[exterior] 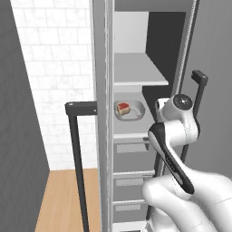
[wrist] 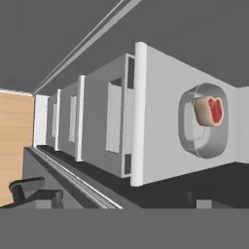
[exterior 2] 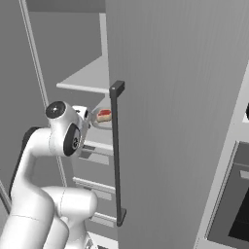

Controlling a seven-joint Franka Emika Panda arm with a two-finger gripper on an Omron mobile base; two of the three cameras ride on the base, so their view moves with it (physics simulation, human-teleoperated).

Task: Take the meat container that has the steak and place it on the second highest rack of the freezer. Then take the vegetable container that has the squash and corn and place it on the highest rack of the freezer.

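The meat container (exterior: 130,110), a shallow grey oval tray, lies flat on the second highest rack (exterior: 131,129) of the freezer (exterior: 136,68), with the steak (exterior: 123,108) sitting inside it toward the tray's left end in the left base view. The tray rests toward the back of that rack, directly below the highest rack (exterior: 138,72), which is a flat white panel. Below the second highest rack sit the grey drawers (exterior: 129,149), stacked one under another.

In the right base view the tray and steak (exterior 2: 103,115) appear just past the edge of the freezer door (exterior 2: 175,121), level with the upper part of the door's dark bar handle (exterior 2: 116,151).

The hand view, rolled on its side, shows the steak (wrist: 210,110) in the meat container (wrist: 202,121) on the white rack surface, with the rack's front lip (wrist: 138,114) between the tray and the drawers.

The gripper (wrist: 112,197) stands apart from the container, outside the rack's front edge; nothing lies between its fingertips (wrist: 29,187). The jaws are spread to their full width and hold nothing. The container is not in contact with either finger.

The robot's wrist (exterior: 179,113) sits just beside the second highest rack, to the right of the tray in the left base view.
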